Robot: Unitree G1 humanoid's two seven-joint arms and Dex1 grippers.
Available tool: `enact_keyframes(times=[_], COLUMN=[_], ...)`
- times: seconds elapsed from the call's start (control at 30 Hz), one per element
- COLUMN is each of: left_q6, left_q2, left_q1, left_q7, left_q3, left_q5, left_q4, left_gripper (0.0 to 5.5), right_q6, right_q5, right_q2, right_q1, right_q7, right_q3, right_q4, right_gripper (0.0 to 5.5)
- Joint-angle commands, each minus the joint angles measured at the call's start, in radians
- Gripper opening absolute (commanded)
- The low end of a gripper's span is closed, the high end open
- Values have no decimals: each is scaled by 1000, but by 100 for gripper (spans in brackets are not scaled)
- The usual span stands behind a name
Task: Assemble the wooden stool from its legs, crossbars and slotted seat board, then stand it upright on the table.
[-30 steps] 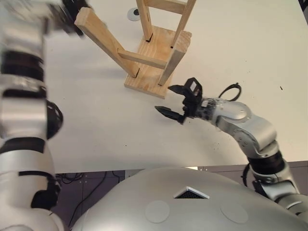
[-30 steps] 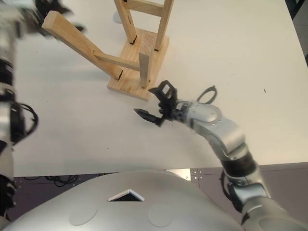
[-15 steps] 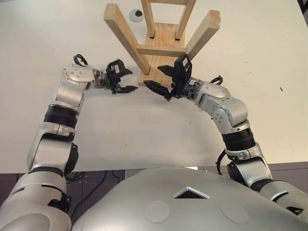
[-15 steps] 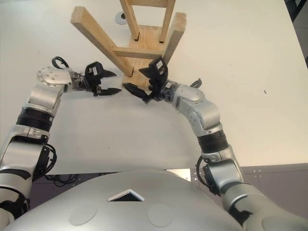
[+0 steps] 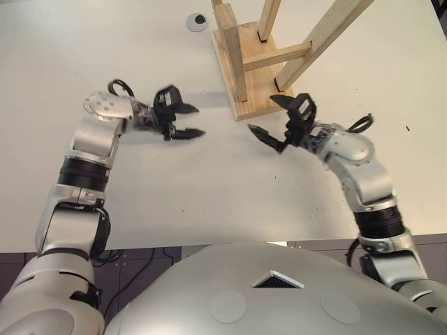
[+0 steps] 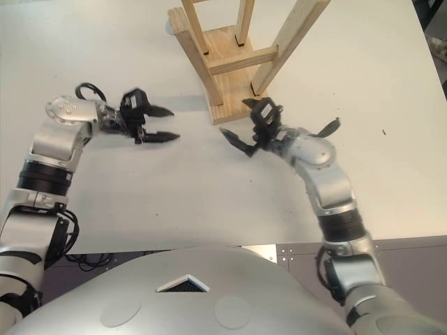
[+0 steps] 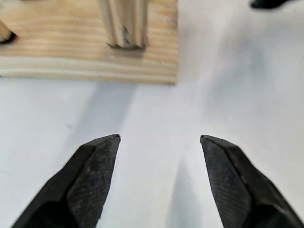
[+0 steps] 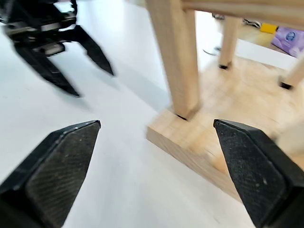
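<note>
Left eye view: wooden stool upside down at the far middle of the white counter. Slotted seat board flat on the surface, legs rising from its slots toward the top edge of the frame, one crossbar joining the two nearer legs. Small round disc with a dark centre just beyond the board's far left corner.

Left pincer low over the counter, left of the seat board and apart from it, fingers spread and holding nothing, tips directed toward the board. Right pincer just in front of the board's near right corner, likewise spread and holding nothing, one fingertip close beside the foot of the nearest leg, contact not evident.

Left wrist view: two dark fingertips wide apart over bare counter, long edge of the seat board ahead.

Right wrist view: fingers wide apart, corner of the board and one slotted leg between them, opposite pincer farther off.
</note>
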Motion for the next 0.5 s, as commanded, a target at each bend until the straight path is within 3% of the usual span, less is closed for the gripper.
enact_keyframes(times=[0.03, 0.23, 0.37, 0.5], left_q6=[-12, -6, -9, -10], left_q2=[-49, -77, -78, -80], left_q1=[-55, -93, -92, -85], left_q7=[75, 63, 57, 67], left_q3=[49, 46, 42, 50], left_q5=[-7, -3, 5, 7], left_q4=[71, 104, 109, 107], left_gripper=[310, 310, 310, 310], right_q6=[-88, -211, -247, -252], right_q5=[-109, -180, -201, -280], right_q2=[121, 255, 292, 274], right_q1=[-114, -270, -289, -217], right_q7=[-113, -247, -298, -342], right_q3=[47, 16, 1, 33], right_q4=[207, 501, 560, 463], right_gripper=[441, 441, 373, 308])
